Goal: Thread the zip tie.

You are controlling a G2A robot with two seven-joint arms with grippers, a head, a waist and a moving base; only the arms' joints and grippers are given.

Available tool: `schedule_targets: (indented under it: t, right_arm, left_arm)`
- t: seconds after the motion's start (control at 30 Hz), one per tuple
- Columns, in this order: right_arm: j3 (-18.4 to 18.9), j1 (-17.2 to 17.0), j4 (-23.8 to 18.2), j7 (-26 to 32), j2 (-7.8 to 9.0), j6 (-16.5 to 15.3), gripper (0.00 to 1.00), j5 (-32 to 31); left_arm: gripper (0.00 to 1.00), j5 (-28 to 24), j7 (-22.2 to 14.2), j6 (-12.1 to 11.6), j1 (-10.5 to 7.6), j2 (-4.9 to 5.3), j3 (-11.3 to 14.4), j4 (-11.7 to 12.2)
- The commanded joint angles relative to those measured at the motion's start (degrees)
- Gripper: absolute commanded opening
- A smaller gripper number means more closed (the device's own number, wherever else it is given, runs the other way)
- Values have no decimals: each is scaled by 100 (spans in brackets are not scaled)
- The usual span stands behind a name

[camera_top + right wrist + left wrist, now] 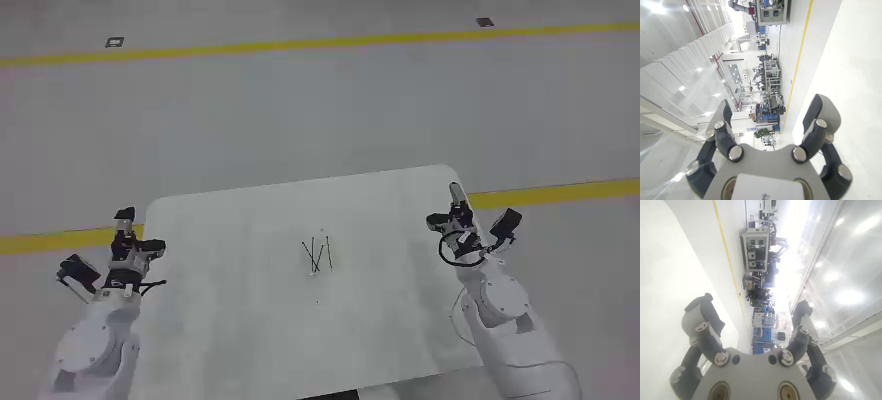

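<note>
A small bundle of thin dark zip ties (317,255) lies crossed near the middle of the white table (240,330). My left gripper (124,222) sits beside the table's left edge, far from the ties. In its wrist view the left gripper (755,306) is open, with nothing between its fingers, aimed out at the room. My right gripper (456,196) is at the table's right edge, near the far corner. Seen from its own wrist, the right gripper (772,108) is open and holds nothing.
Grey floor with yellow lines (300,44) surrounds the table. Machine frames and racks (755,251) stand far off in the room. The table's rounded far corner (450,172) lies close to the right gripper.
</note>
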Motion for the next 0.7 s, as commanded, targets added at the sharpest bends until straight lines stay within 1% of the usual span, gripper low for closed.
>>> schedule_targets:
  t: [0.0,0.03,0.07,0.13,0.17,0.23,0.33,0.37,0.4,0.67]
  right_arm:
    - [0,0,0,0,0,0,100,0]
    - [0,0,0,0,0,0,100,0]
    - [0,0,0,0,0,0,100,0]
    - [0,0,0,0,0,0,100,0]
    - [0,0,0,0,0,0,100,0]
    - [0,0,0,0,0,0,100,0]
    - [0,0,0,0,0,0,100,0]
    - [0,0,0,0,0,0,100,0]
    - [0,0,0,0,0,0,100,0]
    - [0,0,0,0,0,0,100,0]
  left_arm:
    - [78,0,0,0,0,0,0,0]
    - [78,0,0,0,0,0,0,0]
    - [100,0,0,0,0,0,0,0]
    - [100,76,-82,-32,-49,4,9,-47]
    - [100,186,-197,-10,-75,10,32,-70]
    - [100,706,-511,40,-135,46,55,-139]
    - [100,1198,-858,143,-216,75,151,-243]
    - [100,1401,-1066,156,-240,87,226,-303]
    - [100,1603,-1252,98,-253,101,278,-345]
    - [100,1603,-1252,98,-253,101,278,-345]
